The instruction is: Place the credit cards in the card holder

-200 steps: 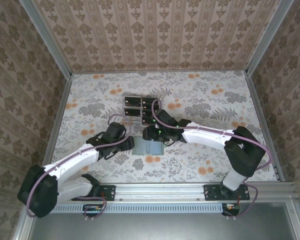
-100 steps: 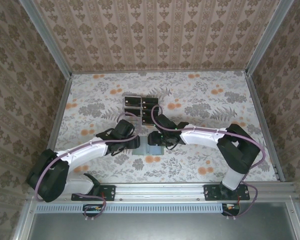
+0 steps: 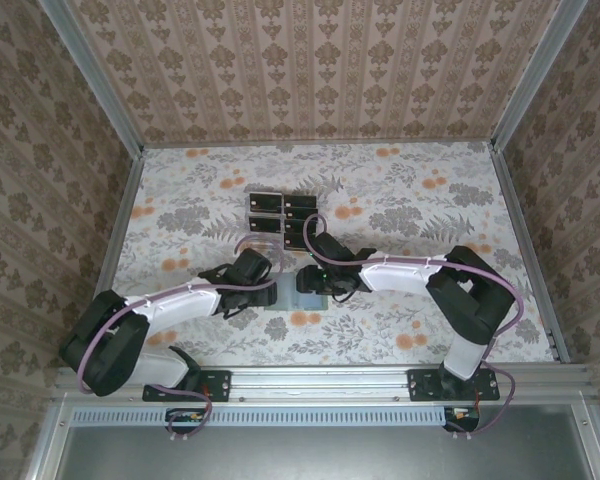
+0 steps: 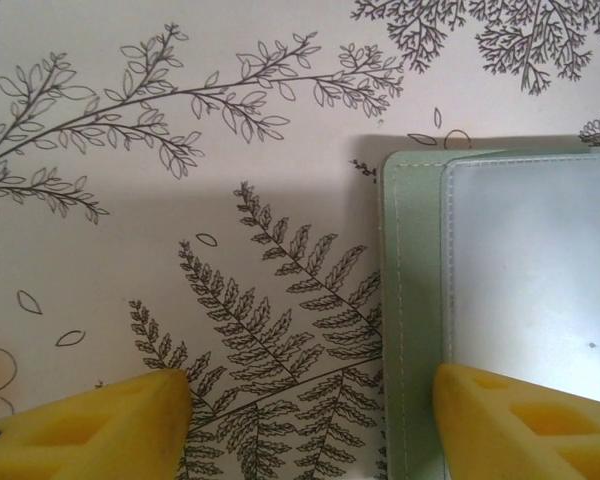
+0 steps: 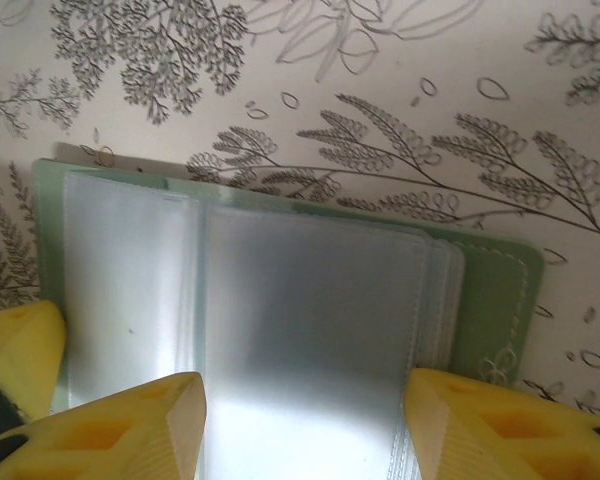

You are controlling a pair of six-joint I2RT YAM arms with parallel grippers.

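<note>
The card holder (image 3: 310,298) lies open on the worktop (image 3: 430,220), middle, toward the near edge. The left tool (image 4: 310,400), spread, straddles its left edge. The right tool (image 5: 305,410), spread, is over its clear sleeves (image 5: 310,300). The credit cards (image 3: 283,217) lie just behind.

My white-and-black left arm (image 3: 170,305) and right arm (image 3: 410,272) both reach in low toward the middle, wrists tipped down, so my left gripper (image 4: 305,400) and right gripper (image 5: 305,400) sit just beside each other, each with its 2 yellow fingertips (image 4: 130,415) held parted.
</note>
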